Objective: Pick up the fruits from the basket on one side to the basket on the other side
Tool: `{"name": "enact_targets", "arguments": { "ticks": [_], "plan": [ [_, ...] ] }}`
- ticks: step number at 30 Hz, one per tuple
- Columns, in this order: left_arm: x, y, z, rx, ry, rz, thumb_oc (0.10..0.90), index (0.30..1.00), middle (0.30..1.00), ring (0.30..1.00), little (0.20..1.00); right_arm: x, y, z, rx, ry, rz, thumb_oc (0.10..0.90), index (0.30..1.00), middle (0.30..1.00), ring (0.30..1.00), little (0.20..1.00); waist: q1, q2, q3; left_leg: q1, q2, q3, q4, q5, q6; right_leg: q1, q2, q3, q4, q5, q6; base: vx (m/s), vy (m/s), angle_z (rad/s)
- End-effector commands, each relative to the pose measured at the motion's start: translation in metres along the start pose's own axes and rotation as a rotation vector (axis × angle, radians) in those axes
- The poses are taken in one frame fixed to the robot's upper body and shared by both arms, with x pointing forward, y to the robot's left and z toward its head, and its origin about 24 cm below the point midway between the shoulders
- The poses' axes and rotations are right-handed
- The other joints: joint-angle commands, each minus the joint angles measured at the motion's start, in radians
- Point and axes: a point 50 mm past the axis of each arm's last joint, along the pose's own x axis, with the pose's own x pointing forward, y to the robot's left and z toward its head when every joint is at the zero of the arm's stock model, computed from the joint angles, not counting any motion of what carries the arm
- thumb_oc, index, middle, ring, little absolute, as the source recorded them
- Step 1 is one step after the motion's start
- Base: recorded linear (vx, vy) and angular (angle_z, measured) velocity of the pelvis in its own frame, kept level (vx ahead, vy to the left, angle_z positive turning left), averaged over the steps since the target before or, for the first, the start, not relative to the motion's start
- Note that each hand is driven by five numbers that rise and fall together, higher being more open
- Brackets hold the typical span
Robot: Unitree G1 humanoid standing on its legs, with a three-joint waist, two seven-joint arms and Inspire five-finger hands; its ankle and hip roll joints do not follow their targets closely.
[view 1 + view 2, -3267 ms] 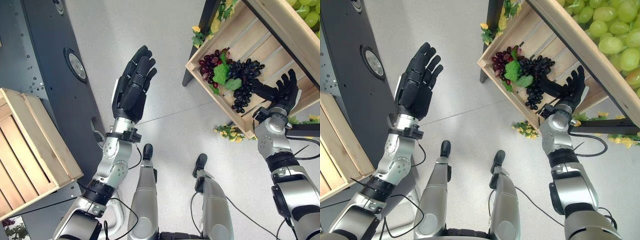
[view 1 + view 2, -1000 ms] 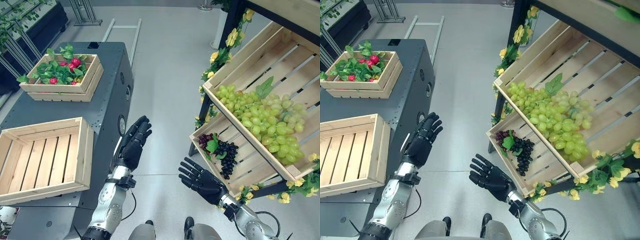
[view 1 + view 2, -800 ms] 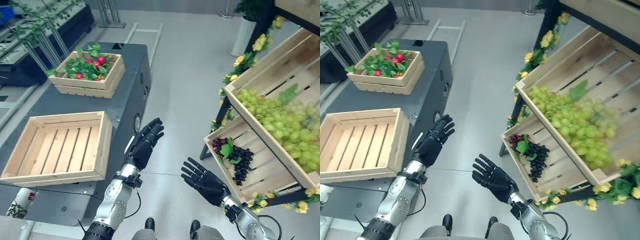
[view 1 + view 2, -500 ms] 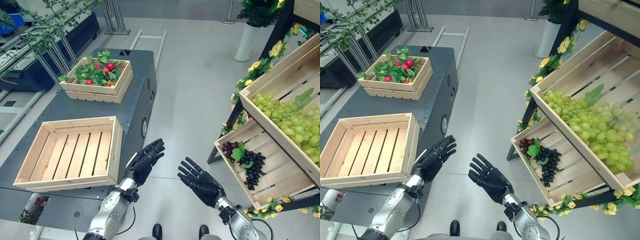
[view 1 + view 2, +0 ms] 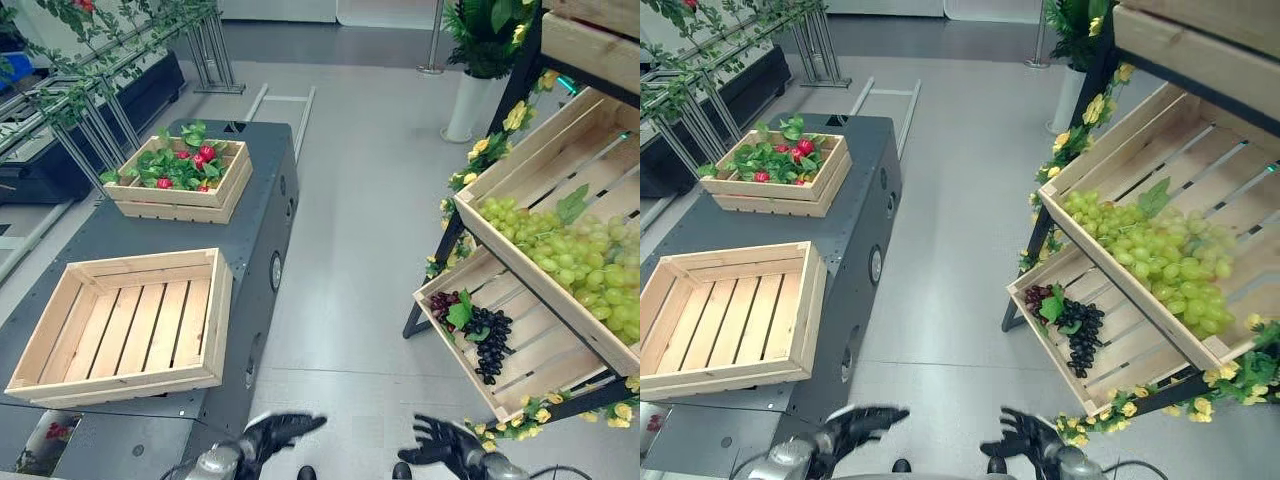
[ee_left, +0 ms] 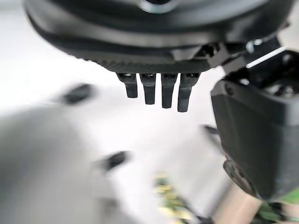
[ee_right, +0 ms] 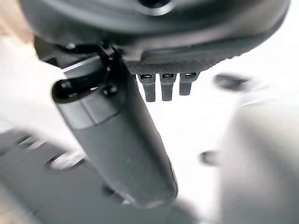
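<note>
A bunch of dark grapes (image 5: 488, 337) with red grapes (image 5: 440, 303) and green leaves lies in the lower wooden crate (image 5: 520, 375) of the tilted rack on the right. Above it a crate (image 5: 530, 165) holds green grapes (image 5: 570, 260). On the dark table at the left stands an empty wooden crate (image 5: 215, 320). My left hand (image 5: 275, 435) and right hand (image 5: 445, 448) hang low at the bottom edge, both open with fingers spread and holding nothing. In the wrist views the left hand's fingers (image 6: 156, 91) and the right hand's fingers (image 7: 163, 86) are straight.
A smaller crate (image 5: 180, 205) with red fruit and leaves sits at the back of the dark table (image 5: 250, 240). Yellow flowers (image 5: 520, 112) trim the rack's posts. A potted plant (image 5: 470, 70) stands behind the rack. Grey floor (image 5: 360, 260) runs between table and rack.
The camera has tilted up, so the whole scene has shifted. Both hands have dropped to the bottom edge of the eye views, still open and holding nothing.
</note>
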Motion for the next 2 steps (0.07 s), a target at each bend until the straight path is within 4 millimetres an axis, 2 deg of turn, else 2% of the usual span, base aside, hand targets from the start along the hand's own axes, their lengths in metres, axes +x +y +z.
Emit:
{"name": "enact_targets", "arguments": {
  "ticks": [1,2],
  "plan": [
    [0.0078,0.0040,0.0341,-0.011,-0.109,0.065,0.800,0.900,0.900,0.900,0.900,0.0051,-0.0033,0.0232,-0.009,-0.051,-0.066,0.800,0.900,0.900,0.900,0.900,0.018,0.031,-0.008,0.011,0.044,-0.019,0.030,-0.085,-0.022,-0.036,0.000,0.002,0.021,0.038,0.001,0.05,-0.035,-0.04],
    [0.0087,0.0023,0.0270,-0.035,-0.085,0.099,0.800,0.900,0.900,0.900,0.900,0.0051,-0.0032,0.0137,0.016,-0.019,-0.088,0.800,0.900,0.900,0.900,0.900,0.018,0.031,-0.009,0.016,0.047,-0.020,0.026,-0.085,-0.024,-0.029,0.002,0.001,0.017,0.034,-0.002,0.04,-0.030,-0.05]
  ]
}}
